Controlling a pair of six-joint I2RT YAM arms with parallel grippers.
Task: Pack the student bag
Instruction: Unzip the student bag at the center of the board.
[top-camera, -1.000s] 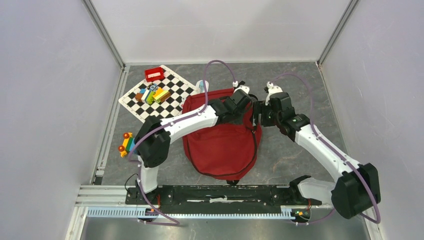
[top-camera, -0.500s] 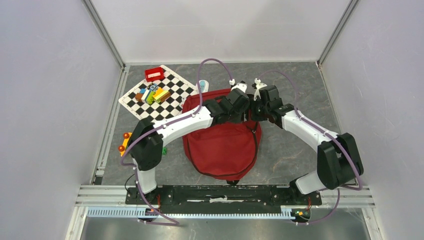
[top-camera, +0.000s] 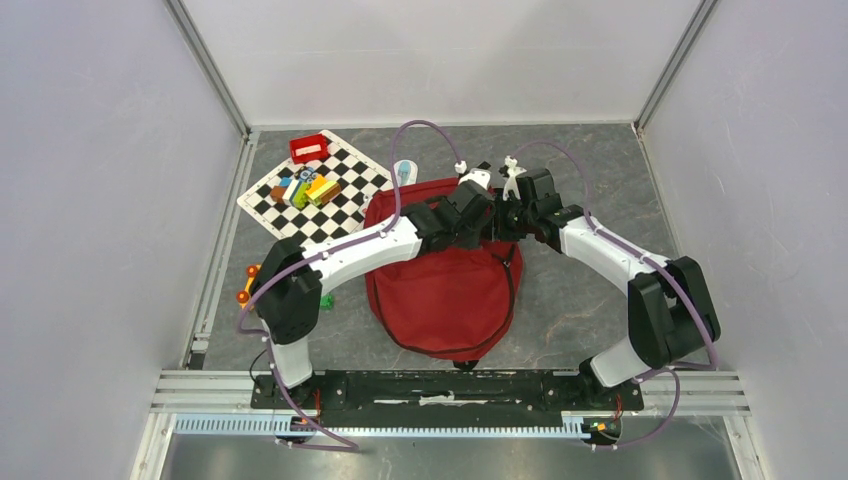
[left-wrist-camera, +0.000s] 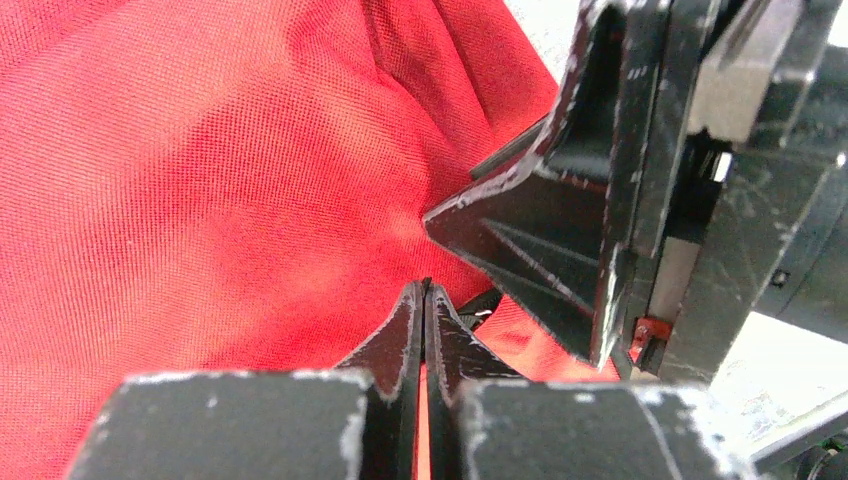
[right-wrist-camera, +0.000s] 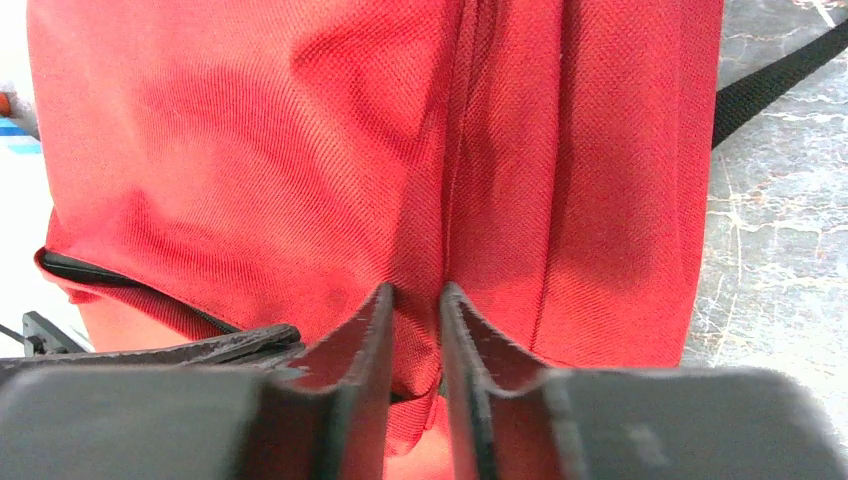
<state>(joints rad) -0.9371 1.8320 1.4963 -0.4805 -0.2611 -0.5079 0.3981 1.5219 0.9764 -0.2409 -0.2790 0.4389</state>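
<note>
The student bag (top-camera: 445, 290), dark red with black zippers, lies flat in the middle of the table. My two grippers meet at its far right corner. The left gripper (top-camera: 484, 212) is shut, its tips (left-wrist-camera: 425, 287) pinching a thin black bit at the bag's zipper edge (left-wrist-camera: 200, 200). Facing it, the right gripper (top-camera: 506, 219) stands close; its black fingers (left-wrist-camera: 560, 240) fill the right of the left wrist view. In the right wrist view the right gripper (right-wrist-camera: 415, 292) has narrowed onto a raised fold of the bag's red fabric (right-wrist-camera: 300, 150), which fills the gap between the jaws.
A chessboard mat (top-camera: 355, 170) lies at the far left with coloured blocks (top-camera: 305, 188) on it and a small red box (top-camera: 310, 148) at its back edge. A white and blue object (top-camera: 404, 170) sits behind the bag. A colourful toy (top-camera: 247, 285) lies left. A black strap (right-wrist-camera: 770, 85) trails on the table.
The right arm swung left to the bag's far right corner and its jaws narrowed from wide open onto the fabric. The left gripper stayed shut, shifting slightly.
</note>
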